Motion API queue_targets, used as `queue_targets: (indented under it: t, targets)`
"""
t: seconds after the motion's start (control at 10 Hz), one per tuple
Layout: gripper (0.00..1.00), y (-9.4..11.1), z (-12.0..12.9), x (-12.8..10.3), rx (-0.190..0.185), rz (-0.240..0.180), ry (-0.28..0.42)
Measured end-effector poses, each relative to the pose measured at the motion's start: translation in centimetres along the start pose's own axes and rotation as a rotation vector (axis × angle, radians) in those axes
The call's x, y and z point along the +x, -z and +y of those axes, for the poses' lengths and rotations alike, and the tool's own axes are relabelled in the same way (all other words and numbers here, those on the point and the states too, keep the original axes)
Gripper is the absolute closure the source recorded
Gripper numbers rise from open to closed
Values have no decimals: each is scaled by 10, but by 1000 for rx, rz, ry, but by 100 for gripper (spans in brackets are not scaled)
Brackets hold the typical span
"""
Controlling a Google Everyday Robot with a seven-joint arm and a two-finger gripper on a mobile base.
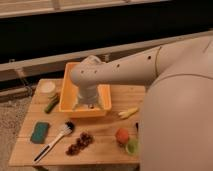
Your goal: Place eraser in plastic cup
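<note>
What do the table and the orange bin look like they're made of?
The table looks like pale wood with a matte finish; faint board lines run along its top. The bin is probably plastic: smooth, evenly orange, with thin moulded walls. The end effector points down into the bin.

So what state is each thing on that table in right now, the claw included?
gripper: open, pointing down over the yellow bin, nothing visibly held
plastic cup: upright, open-topped
eraser: not visible
white container: upright
brush: lying flat
teal sponge: lying flat
</note>
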Motion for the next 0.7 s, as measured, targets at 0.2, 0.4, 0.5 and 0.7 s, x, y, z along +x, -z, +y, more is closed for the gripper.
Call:
queue_targets:
  t: [0.2, 0.4, 0.5, 0.7]
  targets:
    - [20, -4, -48, 6, 17, 20, -33]
    - [20, -7, -98, 16, 34, 42, -70]
    - [20, -12, -124, 20, 47, 52, -87]
    - [20, -27, -159, 18, 71, 71, -106]
